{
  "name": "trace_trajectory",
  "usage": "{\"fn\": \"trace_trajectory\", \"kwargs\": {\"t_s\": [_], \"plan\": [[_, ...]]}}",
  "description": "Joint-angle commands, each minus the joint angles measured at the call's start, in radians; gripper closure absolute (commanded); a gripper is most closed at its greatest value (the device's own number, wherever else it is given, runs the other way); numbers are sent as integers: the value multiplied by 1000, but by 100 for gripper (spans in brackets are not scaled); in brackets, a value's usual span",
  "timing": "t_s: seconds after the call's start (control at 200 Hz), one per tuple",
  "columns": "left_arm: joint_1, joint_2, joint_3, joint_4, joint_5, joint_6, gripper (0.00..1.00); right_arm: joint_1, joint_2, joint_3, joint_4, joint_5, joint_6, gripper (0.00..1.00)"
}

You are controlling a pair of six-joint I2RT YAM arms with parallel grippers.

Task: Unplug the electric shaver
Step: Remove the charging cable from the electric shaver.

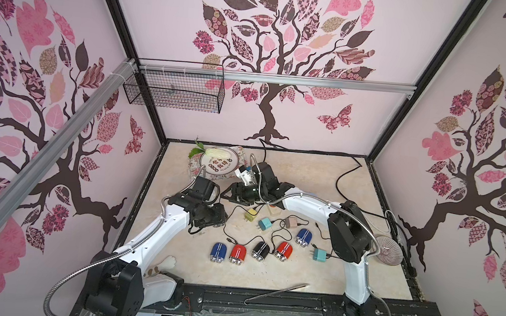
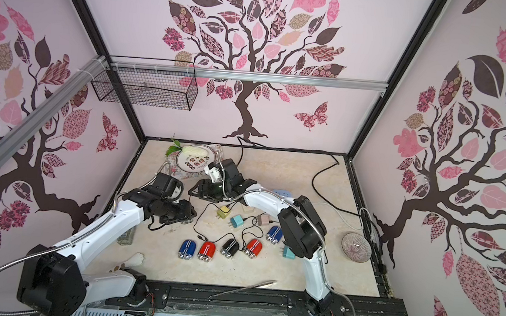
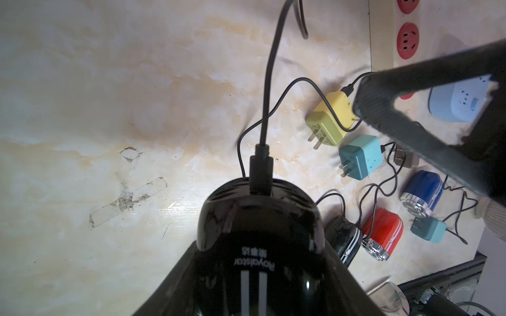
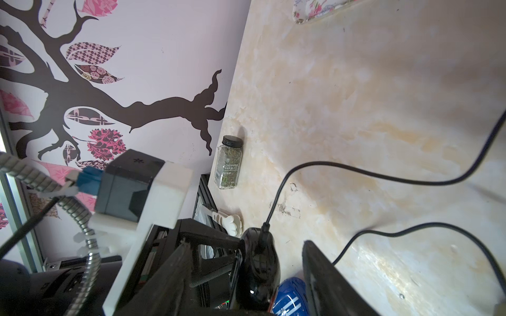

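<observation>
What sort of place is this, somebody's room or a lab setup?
Most likely a robot test booth dressed as a room: tree-decal walls in a black metal frame, a left arm and right arm on a front rail, shavers and chargers on the table.

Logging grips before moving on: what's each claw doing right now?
Left claw: closed on the black electric shaver.
Right claw: open, holding nothing.
</observation>
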Motion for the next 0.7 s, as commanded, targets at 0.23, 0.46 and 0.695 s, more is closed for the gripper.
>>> {"fn": "trace_trajectory", "kwargs": {"t_s": [0.23,0.46,0.695], "plan": [[22,-38,48,63,74,19,76,10,78,55,3,-29,28,37],[27,-43,42,76,97,22,77,23,115,88,11,-44,42,45],[32,-43,31,87,117,24,77,35,144,112,23,-54,58,57]]}}
